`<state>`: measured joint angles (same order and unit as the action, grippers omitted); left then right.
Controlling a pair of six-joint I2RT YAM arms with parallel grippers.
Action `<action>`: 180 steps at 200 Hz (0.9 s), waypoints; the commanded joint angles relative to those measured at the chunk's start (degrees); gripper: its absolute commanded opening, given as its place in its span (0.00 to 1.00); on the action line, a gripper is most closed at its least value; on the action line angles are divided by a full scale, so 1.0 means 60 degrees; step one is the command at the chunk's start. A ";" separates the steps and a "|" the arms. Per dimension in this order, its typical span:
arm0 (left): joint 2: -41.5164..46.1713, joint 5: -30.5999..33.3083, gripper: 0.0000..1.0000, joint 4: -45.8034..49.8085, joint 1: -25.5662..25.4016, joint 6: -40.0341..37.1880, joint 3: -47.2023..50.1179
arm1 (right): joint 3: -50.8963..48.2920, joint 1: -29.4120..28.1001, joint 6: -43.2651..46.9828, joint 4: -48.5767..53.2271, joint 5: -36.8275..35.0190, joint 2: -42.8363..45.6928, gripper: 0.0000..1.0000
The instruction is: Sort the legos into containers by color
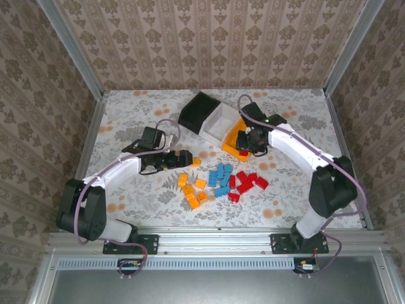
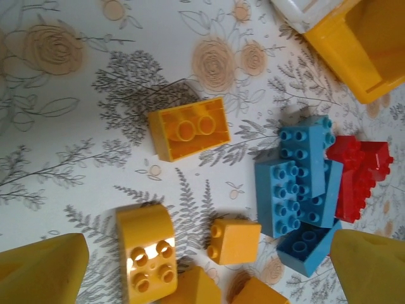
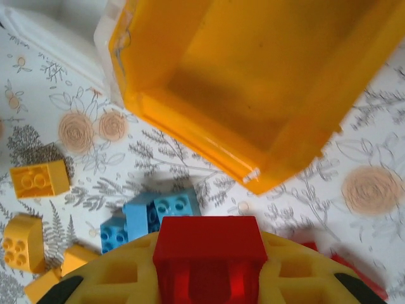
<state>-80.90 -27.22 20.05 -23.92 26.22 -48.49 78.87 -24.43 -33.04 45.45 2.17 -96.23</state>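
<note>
The right gripper (image 3: pixel 209 282) is clamping a red brick (image 3: pixel 209 244) just short of the orange-yellow bin (image 3: pixel 190 133), which is sitting toward the tabletop's far edge. Lifting past the near rim and centring over the opening before releasing is looking wisest. The left gripper (image 1: pixel 181 158) is hanging wide apart above the loose legos (image 1: pixel 218 180) mid-tabletop. A floral covering (image 1: pixel 126 120) is lying flat, and patterned wallpaper (image 1: pixel 209 38) is enclosing the cell.

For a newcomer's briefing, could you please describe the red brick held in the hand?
Find the orange-yellow bin, rightmost of the three. At its near edge the right hand is shut on one red brick. The other red bricks lie on the table.
</note>
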 commanded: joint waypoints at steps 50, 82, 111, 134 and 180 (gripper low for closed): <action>-0.0603 -0.0112 1.00 -0.0012 -0.0682 0.0172 -0.0535 | 0.1144 0.0139 0.0799 -0.0131 0.0465 -0.1160 0.18; -0.0668 -0.0124 1.00 -0.0378 -0.0746 0.0264 -0.0323 | 0.1438 0.0270 0.0902 -0.0009 0.0331 -0.1376 0.18; -0.0710 -0.0048 1.00 -0.0325 -0.0750 0.0188 -0.0354 | 0.1832 0.0464 0.1007 -0.0017 0.0400 -0.2008 0.18; -0.0795 0.0055 1.00 -0.0272 -0.0744 0.0128 -0.0439 | 0.2202 0.0689 0.1052 -0.0016 0.0363 -0.2550 0.18; -0.1056 0.0040 1.00 -0.0002 -0.0747 -0.0150 -0.0802 | 0.2442 0.1102 0.1197 -0.0012 0.0262 -0.3338 0.24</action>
<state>-86.21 -27.20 18.79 -28.16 27.03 -50.54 91.46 -18.90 -27.14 44.82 3.90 -113.93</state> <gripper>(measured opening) 0.997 0.266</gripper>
